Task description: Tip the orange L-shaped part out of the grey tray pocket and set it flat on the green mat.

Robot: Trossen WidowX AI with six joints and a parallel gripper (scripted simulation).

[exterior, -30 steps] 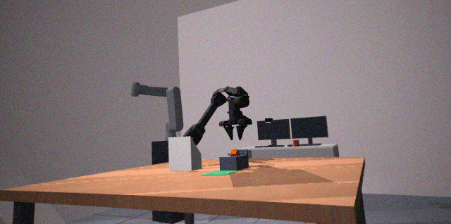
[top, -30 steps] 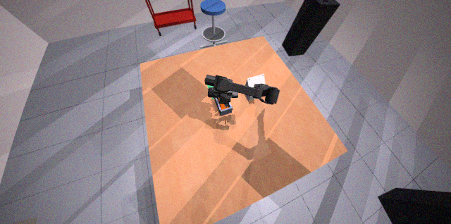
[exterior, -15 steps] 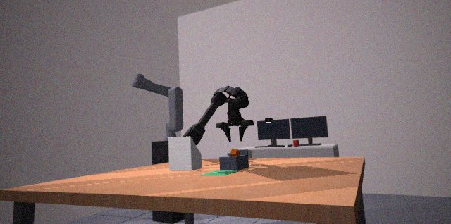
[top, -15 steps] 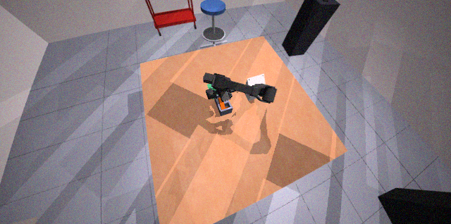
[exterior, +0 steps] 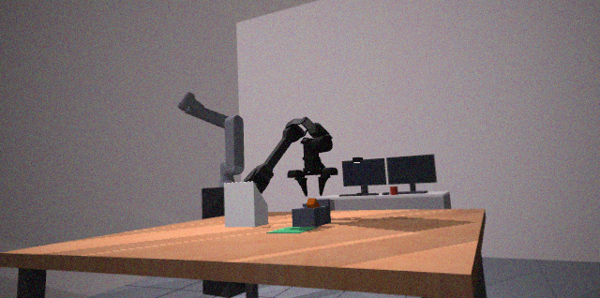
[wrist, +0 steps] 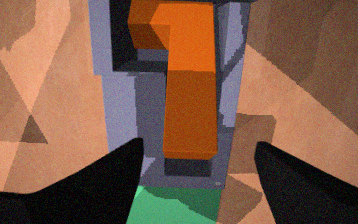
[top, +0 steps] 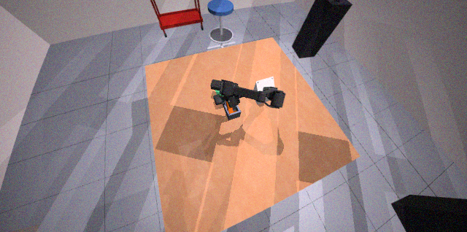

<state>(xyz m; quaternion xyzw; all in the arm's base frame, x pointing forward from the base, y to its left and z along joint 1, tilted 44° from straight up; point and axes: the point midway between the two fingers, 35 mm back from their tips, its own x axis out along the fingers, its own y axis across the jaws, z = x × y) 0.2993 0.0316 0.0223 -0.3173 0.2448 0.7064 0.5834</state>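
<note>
Heads up, in your wrist view the orange part and grey tray get chopped by the top edge. From the top, the arm covers most of the green mat.

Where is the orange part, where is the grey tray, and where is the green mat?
orange part [wrist: 190, 100], wrist view, on the middle of its long bar.
grey tray [wrist: 117, 105], wrist view, on its flat rim left of the pocket.
green mat [wrist: 172, 207], wrist view, on its bare surface between the fingers.
</note>
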